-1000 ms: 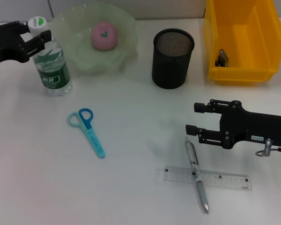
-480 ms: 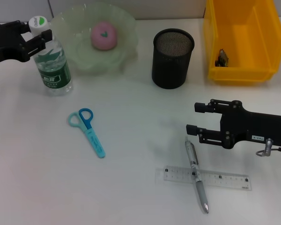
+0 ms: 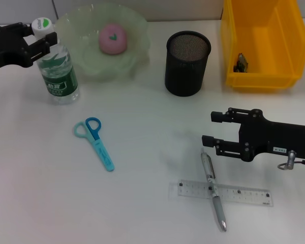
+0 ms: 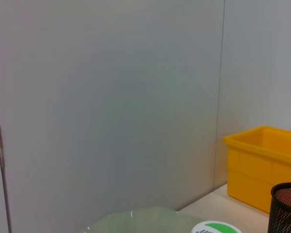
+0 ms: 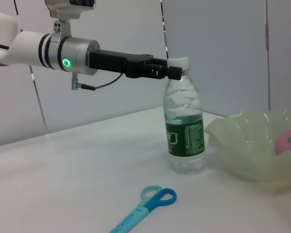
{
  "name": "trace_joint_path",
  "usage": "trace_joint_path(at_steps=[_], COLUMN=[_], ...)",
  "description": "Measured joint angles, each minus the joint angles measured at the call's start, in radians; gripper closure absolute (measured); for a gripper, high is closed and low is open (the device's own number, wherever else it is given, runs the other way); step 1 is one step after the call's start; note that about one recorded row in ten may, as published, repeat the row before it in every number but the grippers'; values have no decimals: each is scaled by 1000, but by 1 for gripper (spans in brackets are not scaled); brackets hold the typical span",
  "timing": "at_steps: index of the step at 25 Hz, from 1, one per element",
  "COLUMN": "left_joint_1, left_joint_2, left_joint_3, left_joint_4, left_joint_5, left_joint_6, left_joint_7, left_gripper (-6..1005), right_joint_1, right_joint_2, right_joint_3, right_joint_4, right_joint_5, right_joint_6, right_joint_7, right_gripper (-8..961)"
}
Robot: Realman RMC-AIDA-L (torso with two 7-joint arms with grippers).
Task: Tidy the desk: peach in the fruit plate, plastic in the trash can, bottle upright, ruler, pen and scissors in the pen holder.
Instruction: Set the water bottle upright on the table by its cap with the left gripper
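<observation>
The water bottle [image 3: 58, 71] stands upright beside the fruit plate [image 3: 81, 56], and my left gripper [image 3: 40, 41] is shut around its neck just under the white cap; the right wrist view shows the left gripper [image 5: 172, 70] on the bottle [image 5: 185, 131]. The pink peach [image 3: 112, 39] lies in the plate. Blue scissors [image 3: 95, 142] lie flat left of centre. A silver pen [image 3: 213, 190] lies across the clear ruler [image 3: 249, 195]. Just above the pen's far end hovers my right gripper [image 3: 208, 128], open and holding nothing. A scrap of plastic [image 3: 241, 63] sits in the yellow trash can [image 3: 259, 40].
The black mesh pen holder [image 3: 188, 63] stands between plate and trash can, with nothing showing in it. In the left wrist view the bottle cap [image 4: 216, 228], plate rim [image 4: 145, 218], yellow bin [image 4: 262, 165] and pen holder [image 4: 287, 206] show against a grey wall.
The left gripper and the bottle's top have stayed in place. The right arm has stayed still.
</observation>
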Motion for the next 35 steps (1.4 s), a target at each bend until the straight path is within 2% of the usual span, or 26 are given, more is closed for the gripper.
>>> trace_joint_path(at_steps=[17,25,30,35], left_joint_1=[5,7,10,9], left_joint_2=[0,-8,-9,-9], left_joint_3=[0,-2,-2,-2], left_joint_4=[0,10,10,10], left_joint_5=[-1,-3,-2,-2], left_joint_6=[-1,-1,0,0], left_joint_7=[-1,1,2,2], left_gripper=[545,536,302,212], right_joint_1=[-4,-6,-7,-7], right_joint_2=[1,2,3,3], right_joint_3=[0,0,0,1], right_joint_4=[0,0,2,4], right_joint_5=[1,2,2,2], right_joint_6=[-6,-6,-6,-6], right_joint_7=[1,3,3,3], right_gripper=[289,289,288,288])
